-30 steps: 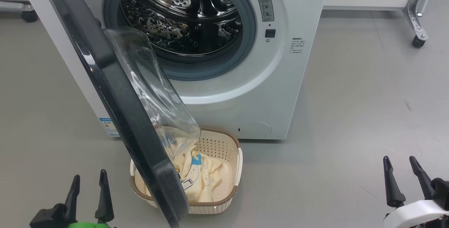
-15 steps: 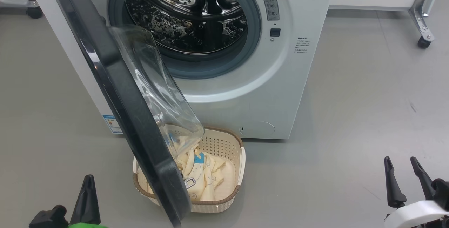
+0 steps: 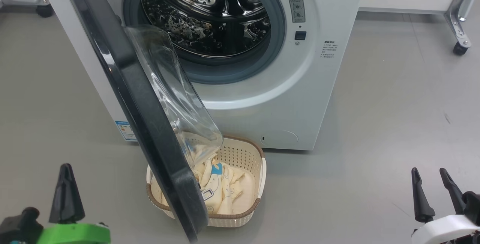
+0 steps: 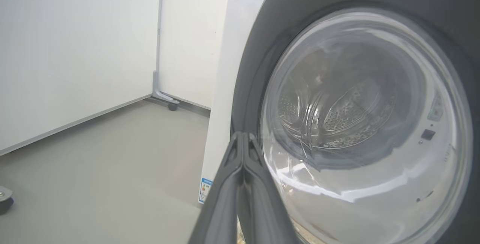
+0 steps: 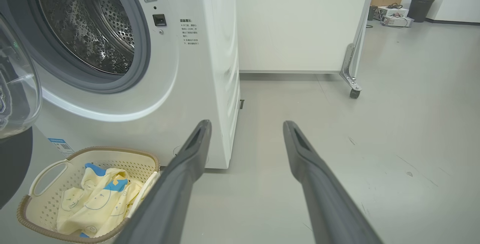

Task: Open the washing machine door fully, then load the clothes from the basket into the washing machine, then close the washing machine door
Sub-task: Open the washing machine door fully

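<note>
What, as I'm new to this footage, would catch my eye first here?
The large round door, glossy black rim around bulging clear glass, stands half open mid-picture, partly hiding the cream perforated basket of cream, blue-trimmed clothes on the floor. Behind it gapes the steel perforated drum of the big white washing machine.

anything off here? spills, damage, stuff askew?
Nothing looks spilled or damaged. One oddity: the washing machine door stands only partly open, and its lower edge overhangs the basket, hiding part of the clothes. That would likely get in the way of reaching into the basket.
</note>
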Available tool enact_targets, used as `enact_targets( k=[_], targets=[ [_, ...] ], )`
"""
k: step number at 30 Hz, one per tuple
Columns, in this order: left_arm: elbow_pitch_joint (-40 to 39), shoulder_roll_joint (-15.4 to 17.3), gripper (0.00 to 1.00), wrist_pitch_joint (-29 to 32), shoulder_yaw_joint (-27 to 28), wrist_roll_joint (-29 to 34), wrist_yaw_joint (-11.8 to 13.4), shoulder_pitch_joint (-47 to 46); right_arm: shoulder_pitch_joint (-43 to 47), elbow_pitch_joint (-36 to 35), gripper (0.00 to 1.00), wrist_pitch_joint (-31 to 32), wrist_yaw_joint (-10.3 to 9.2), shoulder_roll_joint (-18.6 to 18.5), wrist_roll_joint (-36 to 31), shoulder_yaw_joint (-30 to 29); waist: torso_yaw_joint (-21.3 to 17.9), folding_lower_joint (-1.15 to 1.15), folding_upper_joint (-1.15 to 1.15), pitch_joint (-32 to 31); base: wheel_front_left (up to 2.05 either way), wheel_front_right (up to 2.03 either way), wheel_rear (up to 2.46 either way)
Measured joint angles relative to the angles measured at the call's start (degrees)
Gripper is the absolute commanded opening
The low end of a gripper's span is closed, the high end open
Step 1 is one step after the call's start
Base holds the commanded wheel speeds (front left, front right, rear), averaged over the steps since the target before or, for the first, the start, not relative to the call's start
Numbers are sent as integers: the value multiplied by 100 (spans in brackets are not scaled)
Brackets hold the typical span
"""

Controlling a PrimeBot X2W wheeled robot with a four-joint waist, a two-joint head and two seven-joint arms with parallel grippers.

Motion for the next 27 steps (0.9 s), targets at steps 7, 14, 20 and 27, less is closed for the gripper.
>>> enact_targets(
  k=[7, 14, 20, 27],
  targets=[
    [-1050, -1, 0, -1, 158, -33, 191, -313, 0, 1, 100, 0, 0, -1, 1, 58, 89, 0, 0, -27, 0, 0, 0],
    [-2250, -1, 0, -7, -94, -32, 234, -581, 2, 4, 100, 0, 0, -9, 1, 136, 172, 0, 0, -66, 0, 0, 0],
    [-2814, 1, 0, -7, -834, 37, 171, -629, 41, 37, 100, 0, 0, -9, 1, 156, 248, 0, 0, -139, 0, 0, 0],
    [-3143, 12, 0, -7, -2004, 180, 22, -566, 127, 79, 100, 0, 0, 42, 1, 215, 335, 0, 0, -277, 0, 0, 0]
  ],
)
